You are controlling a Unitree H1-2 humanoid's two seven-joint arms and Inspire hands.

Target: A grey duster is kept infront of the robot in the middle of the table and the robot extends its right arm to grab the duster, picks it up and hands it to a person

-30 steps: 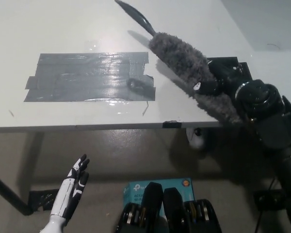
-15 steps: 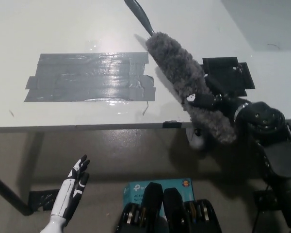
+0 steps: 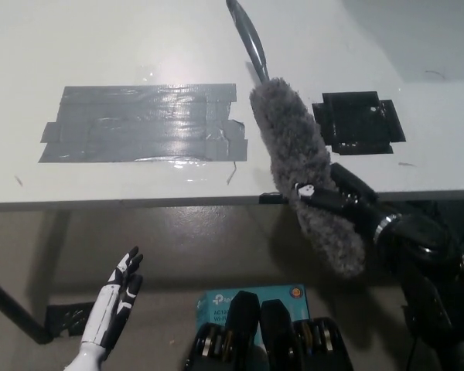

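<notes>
Right robot hand (image 3: 336, 199) clamped on grey duster (image 3: 303, 174), duster held above desk (image 3: 124, 46) front edge, handle pointing away, left robot hand (image 3: 116, 297) idle below desk, fingers spread

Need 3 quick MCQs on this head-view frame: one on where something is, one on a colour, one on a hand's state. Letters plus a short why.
1. Where does the black square patch lie?
A. on the table's right part
B. on the floor
C. on the grey tape

2. What colour is the duster head?
A. white
B. grey
C. blue

3. What is the right hand doing?
A. resting open below the table
B. shut on the duster
C. flat on the tape patch

Key: 1 A, it sits on the white table beside the duster; 2 B, the fluffy head is grey; 3 B, black fingers wrap the head, while the left hand rests open at lower left.
</notes>
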